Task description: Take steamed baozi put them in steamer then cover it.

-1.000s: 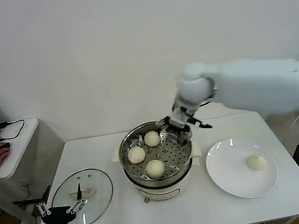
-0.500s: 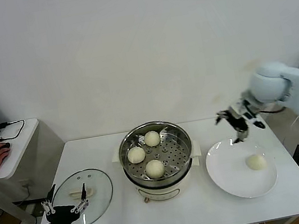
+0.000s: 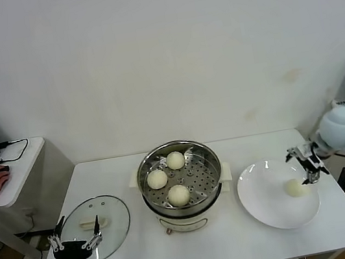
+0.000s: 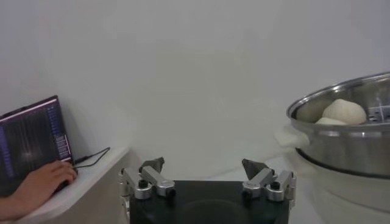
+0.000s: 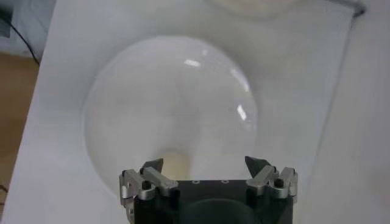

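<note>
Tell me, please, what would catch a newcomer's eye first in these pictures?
The steamer at the table's middle, open, with three baozi on its perforated floor. On its right a plate holds the last baozi, the open right gripper just above it. The glass lid lies on the left, by the open left gripper.

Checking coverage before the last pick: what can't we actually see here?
- Last baozi on the plate: right wrist view hides most of it behind the open right gripper.
- Steamer: cut off by the left wrist view's edge; its third bun is hidden by the wall.
- Glass lid: its near rim is covered by the open left gripper in the head view.
</note>
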